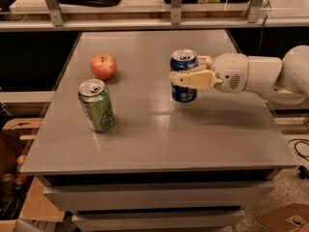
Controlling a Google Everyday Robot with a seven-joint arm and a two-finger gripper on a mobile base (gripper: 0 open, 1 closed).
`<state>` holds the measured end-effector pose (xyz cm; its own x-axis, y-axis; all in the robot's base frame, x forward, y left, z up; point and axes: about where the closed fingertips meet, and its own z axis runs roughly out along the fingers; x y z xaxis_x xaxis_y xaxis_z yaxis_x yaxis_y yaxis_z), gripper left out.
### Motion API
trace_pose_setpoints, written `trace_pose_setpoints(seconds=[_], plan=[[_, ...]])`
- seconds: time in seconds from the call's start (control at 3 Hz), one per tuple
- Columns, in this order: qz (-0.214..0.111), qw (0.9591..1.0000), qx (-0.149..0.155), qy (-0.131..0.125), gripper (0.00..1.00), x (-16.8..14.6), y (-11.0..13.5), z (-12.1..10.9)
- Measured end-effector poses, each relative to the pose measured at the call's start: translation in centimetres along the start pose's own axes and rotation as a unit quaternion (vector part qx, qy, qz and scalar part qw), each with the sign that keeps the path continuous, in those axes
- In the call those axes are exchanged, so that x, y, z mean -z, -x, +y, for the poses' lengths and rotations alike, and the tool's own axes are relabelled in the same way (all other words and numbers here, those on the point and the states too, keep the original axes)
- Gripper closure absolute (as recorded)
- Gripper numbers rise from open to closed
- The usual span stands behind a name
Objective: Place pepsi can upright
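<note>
The pepsi can (184, 93) is dark blue with a silver top. It stands upright on the grey table (159, 139), right of centre. My gripper (181, 70) reaches in from the right and is opening around the can. The tan near finger (192, 79) lies across the can's front at mid height. The far finger (205, 60) shows behind the can's right edge. The can's base looks at or just above the table surface.
A green can (97, 105) stands upright at the left front of the table. A red apple (104, 66) lies behind it. My white arm (260, 76) spans the table's right edge. A shelf with metal posts (176, 6) runs along the back.
</note>
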<state>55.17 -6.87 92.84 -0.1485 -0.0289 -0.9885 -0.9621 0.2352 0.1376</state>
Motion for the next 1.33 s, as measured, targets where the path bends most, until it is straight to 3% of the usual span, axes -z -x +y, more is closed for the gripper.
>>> trace_pose_setpoints(seconds=[1.0,1.33], plan=[[-0.005,0.9997,0.011,-0.02,0.13,0.3,-1.1,-1.6],[-0.002,0.9997,0.014,-0.019,0.0,0.4,-1.2,-1.8]])
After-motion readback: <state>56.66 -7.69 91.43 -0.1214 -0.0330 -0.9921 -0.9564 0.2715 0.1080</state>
